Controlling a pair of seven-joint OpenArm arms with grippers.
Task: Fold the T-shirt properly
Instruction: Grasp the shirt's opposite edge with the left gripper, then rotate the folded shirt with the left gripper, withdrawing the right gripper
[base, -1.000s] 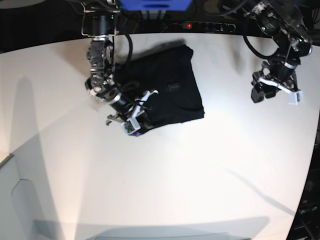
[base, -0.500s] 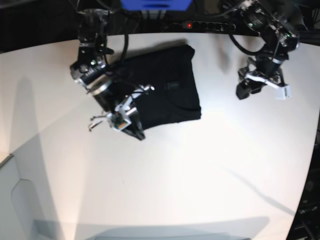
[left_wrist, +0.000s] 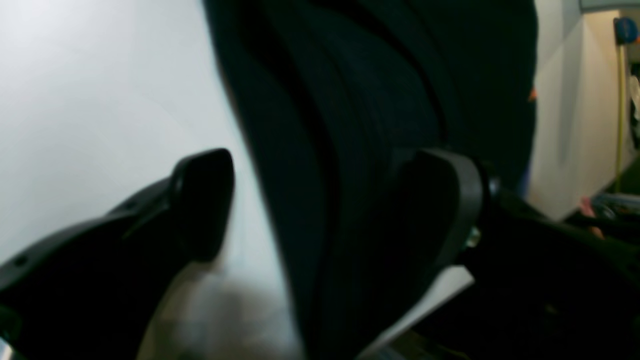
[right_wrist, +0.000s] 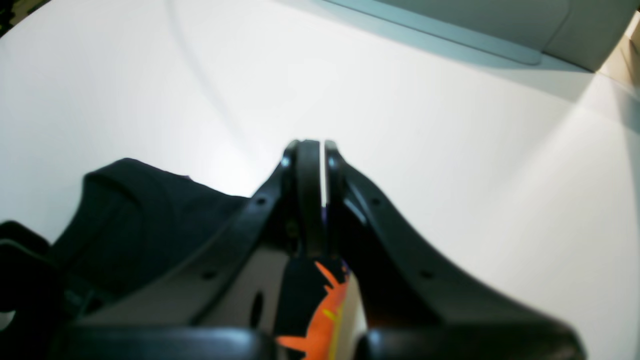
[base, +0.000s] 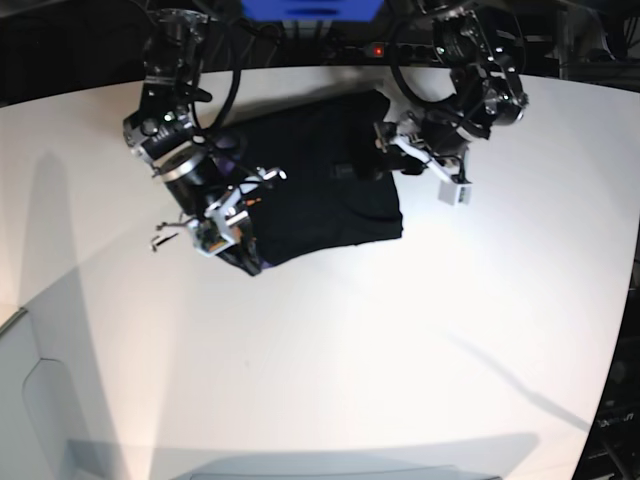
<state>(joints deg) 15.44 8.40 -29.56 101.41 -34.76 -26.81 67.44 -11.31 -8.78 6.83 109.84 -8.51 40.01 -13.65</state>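
Observation:
The black T-shirt lies folded on the white table at the back middle. My right gripper is at its near left corner, shut on a bit of the cloth. In the right wrist view the fingers are pressed together, with black cloth and the orange print just behind them. My left gripper is at the shirt's far right edge. In the left wrist view its jaws stand wide open, with the shirt's layered edge running between the fingers.
A power strip and a blue box sit beyond the table's back edge. A pale panel stands at the lower left. Both arms' cables hang over the back of the table.
My left arm has swung in from the far right to the shirt's right edge. My right gripper has drawn the shirt's near left corner further left and back.

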